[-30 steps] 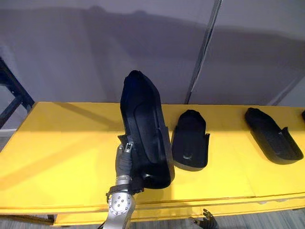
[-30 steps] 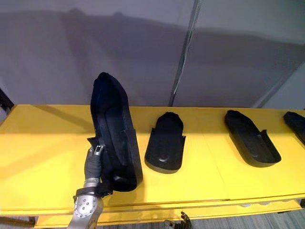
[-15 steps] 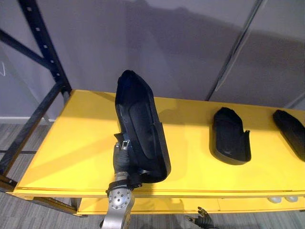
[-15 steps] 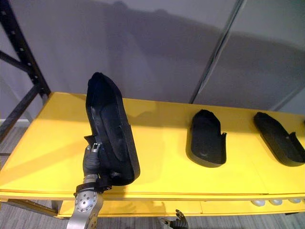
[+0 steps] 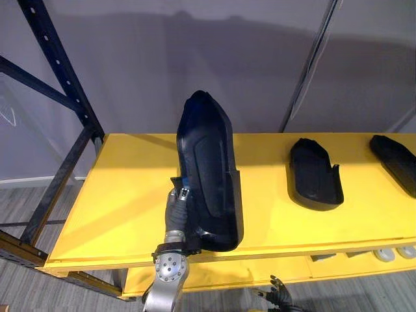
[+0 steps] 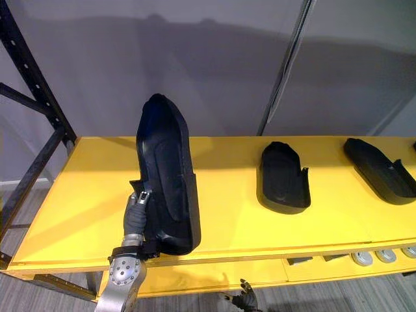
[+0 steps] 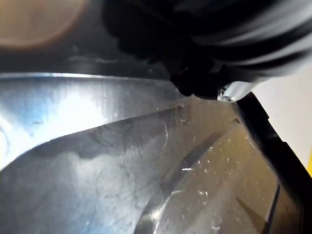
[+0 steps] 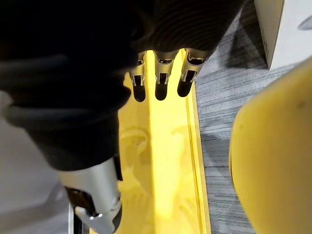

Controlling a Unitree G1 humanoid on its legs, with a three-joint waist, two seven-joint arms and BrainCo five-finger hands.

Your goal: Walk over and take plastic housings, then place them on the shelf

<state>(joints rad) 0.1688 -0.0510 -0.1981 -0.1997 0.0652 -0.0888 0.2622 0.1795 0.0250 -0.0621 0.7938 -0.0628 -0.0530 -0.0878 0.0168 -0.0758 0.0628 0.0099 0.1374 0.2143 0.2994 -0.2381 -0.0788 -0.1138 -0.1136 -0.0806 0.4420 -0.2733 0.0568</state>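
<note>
Because the long black plastic housing [image 5: 208, 169] is pinched upright by its lower rim in the left hand [image 5: 175, 211], it could be toppled when set on the yellow shelf [image 5: 123, 195].

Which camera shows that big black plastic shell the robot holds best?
The left eye view: the whole shell stands upright over the yellow shelf, its lower end in the left hand. The right eye view shows the same. The left wrist view gives a close patch of its inner surface.
</note>
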